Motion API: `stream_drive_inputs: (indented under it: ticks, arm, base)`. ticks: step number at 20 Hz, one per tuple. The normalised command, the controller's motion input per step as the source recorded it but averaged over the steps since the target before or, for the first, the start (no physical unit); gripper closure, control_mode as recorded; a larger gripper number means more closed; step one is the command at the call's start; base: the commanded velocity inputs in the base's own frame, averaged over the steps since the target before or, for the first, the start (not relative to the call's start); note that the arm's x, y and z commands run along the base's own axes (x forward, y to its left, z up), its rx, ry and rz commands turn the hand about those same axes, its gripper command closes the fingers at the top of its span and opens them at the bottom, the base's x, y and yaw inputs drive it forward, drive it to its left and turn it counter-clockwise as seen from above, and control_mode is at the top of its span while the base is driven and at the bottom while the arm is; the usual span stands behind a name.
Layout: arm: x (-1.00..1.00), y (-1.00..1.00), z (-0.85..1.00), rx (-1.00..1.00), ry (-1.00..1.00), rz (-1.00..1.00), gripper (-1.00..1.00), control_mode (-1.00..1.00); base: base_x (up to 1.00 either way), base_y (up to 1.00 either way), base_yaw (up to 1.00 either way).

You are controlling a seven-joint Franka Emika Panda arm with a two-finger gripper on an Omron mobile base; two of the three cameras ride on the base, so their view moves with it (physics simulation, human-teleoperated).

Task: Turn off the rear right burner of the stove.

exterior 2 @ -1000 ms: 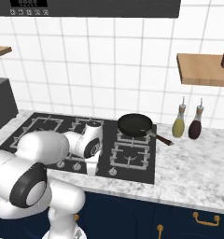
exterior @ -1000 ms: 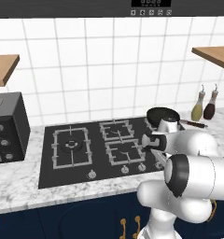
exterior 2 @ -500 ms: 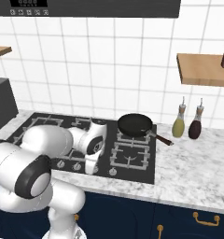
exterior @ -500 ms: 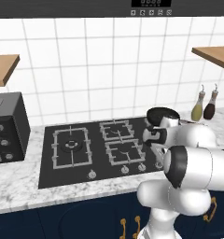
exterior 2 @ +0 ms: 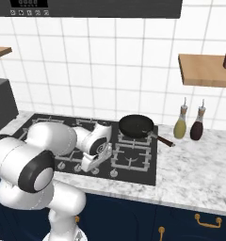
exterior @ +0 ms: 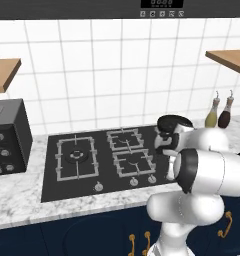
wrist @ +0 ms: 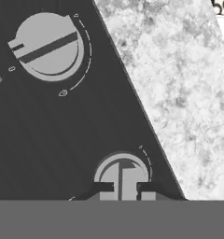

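The black glass stove (exterior: 107,170) is set into a grey-white marble counter (exterior 2: 195,164), and its row of small silver knobs is seen along the front edge. A dark frying pan (exterior 2: 136,126) is seen at the back right of the stove in the right base view, so the rear right burner is covered by it and only the front part of its grate can be made out; the front right grate (exterior 2: 133,157) lies just in front of the pan.

The white arm is bent low over the right front part of the stove, and the gripper (exterior 2: 90,164) is brought down to the knob row. In the hand view, one silver knob (wrist: 122,179) is seen directly at the gripper (wrist: 122,192), with its raised bar lying between the two dark fingertips (wrist: 103,187). The fingertips appear to be set close against the bar on either side, though whether they actually press on it cannot be told, since the lower part is cut off. A second knob (wrist: 48,45) is seen further off, with its bar slanted, and the stove's edge runs beside the marble.

An oil bottle (exterior 2: 181,123) and a dark bottle (exterior 2: 197,125) are stood together on the counter to the right of the stove, below a wooden shelf (exterior 2: 206,69). A dark grey oven (exterior: 8,137) with dials is stood on the counter at the left.
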Motion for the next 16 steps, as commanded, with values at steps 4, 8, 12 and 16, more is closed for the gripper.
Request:
stream_drive_inputs:
  ticks: [4, 8, 12, 16]
  arm:
    - [0.0, 0.0, -0.3, 0.0, 0.0, -0.77, 1.0, -1.0]
    - [0.03, 0.0, -0.27, 0.0, 0.0, -0.87, 1.0, -1.0]
    - [0.03, -0.05, -0.28, 0.0, 0.0, -0.97, 1.0, -1.0]
    - [0.0, -0.03, -0.28, 0.0, 0.0, -1.0, 1.0, -1.0]
  base:
    - [0.0, 0.0, 0.0]
    - [0.0, 0.0, 0.0]
    - [0.0, 0.0, 0.0]
    - [0.0, 0.0, 0.0]
